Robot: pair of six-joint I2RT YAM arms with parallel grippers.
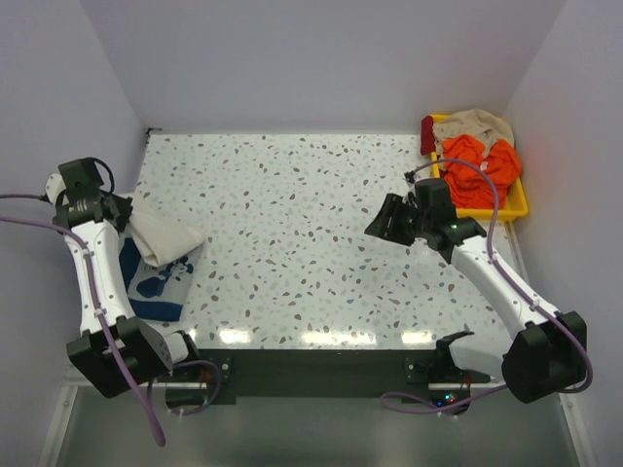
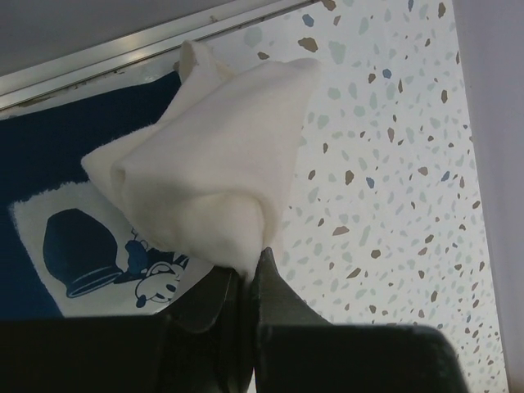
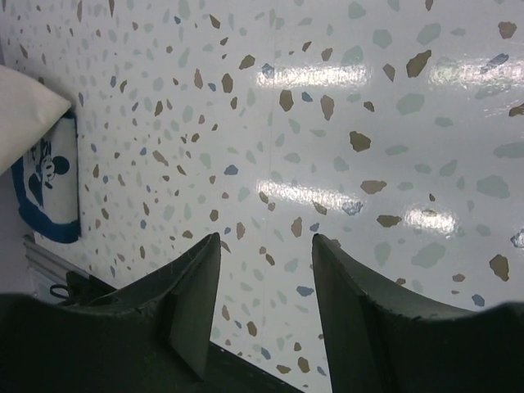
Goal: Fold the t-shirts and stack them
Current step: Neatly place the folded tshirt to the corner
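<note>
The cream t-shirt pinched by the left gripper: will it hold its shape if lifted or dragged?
Probably floppy: the cream t-shirt bunches into soft folds where the left gripper pinches it. Likely light: a single pinch tents it up. Dragged, it may rumple the navy t-shirt beneath.

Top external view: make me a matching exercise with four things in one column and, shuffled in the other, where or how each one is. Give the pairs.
Things:
1. cream t-shirt
2. navy t-shirt
3. yellow tray
4. right gripper

States:
a. open above the table
b. far right corner, holding orange cloth
c. flat at the left edge, printed graphic showing
d. pinched by the left gripper

Pairs: 1-d, 2-c, 3-b, 4-a.
</note>
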